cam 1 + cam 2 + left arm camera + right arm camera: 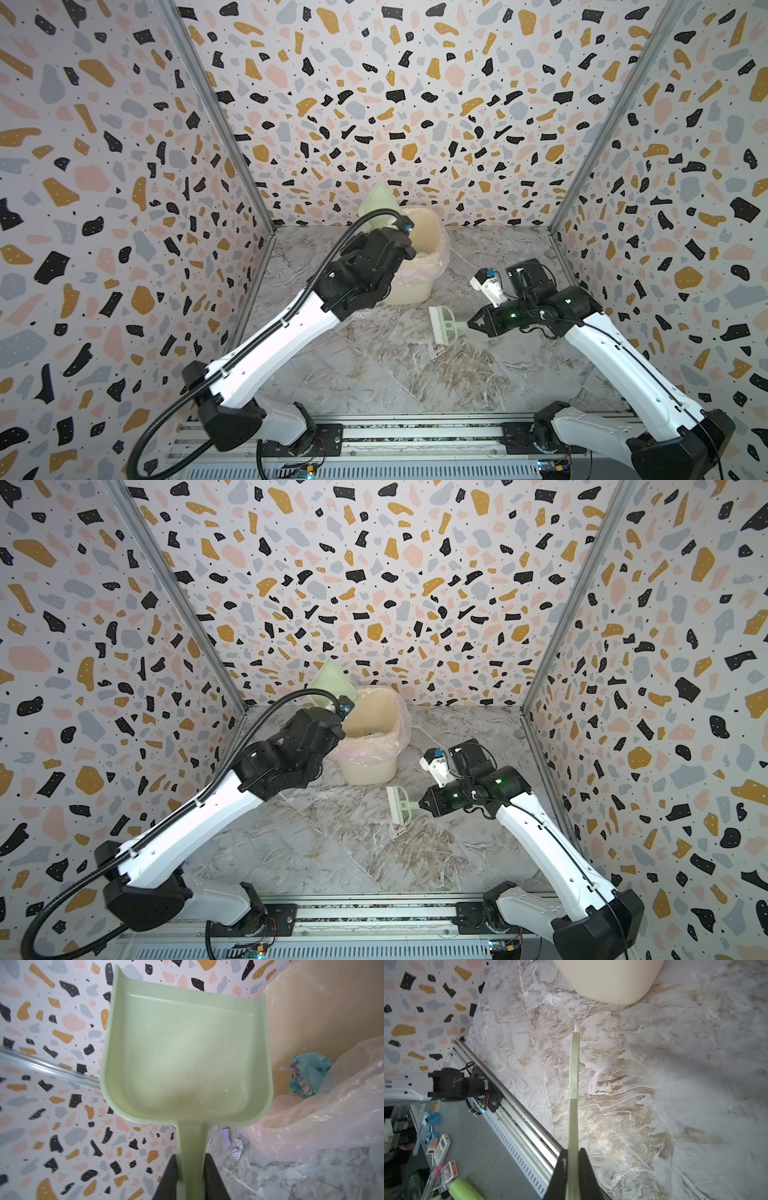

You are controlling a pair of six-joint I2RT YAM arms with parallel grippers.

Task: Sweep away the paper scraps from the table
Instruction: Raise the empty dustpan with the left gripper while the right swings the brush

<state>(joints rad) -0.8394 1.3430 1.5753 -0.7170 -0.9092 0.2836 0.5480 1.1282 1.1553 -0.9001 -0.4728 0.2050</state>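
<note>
1. Mostly done, I judge: the dustpan [182, 1053] is raised, empty, at the bin [370, 766], with paper scraps [307, 1076] inside.
2. My left claw [191, 1159] grips the dustpan handle. My right claw [573, 1153] is clamped on the brush [442, 324], above the counter [374, 374].
3. Remaining: 2 stray scraps [235, 1147] on the counter beside the bin. Only the left wrist view shows them; in both top views my left arm covers that spot.

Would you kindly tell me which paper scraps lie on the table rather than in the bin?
The lavender scrap and the white printed scrap, on the table just outside the liner; the blue scraps lie inside the bin.
</note>
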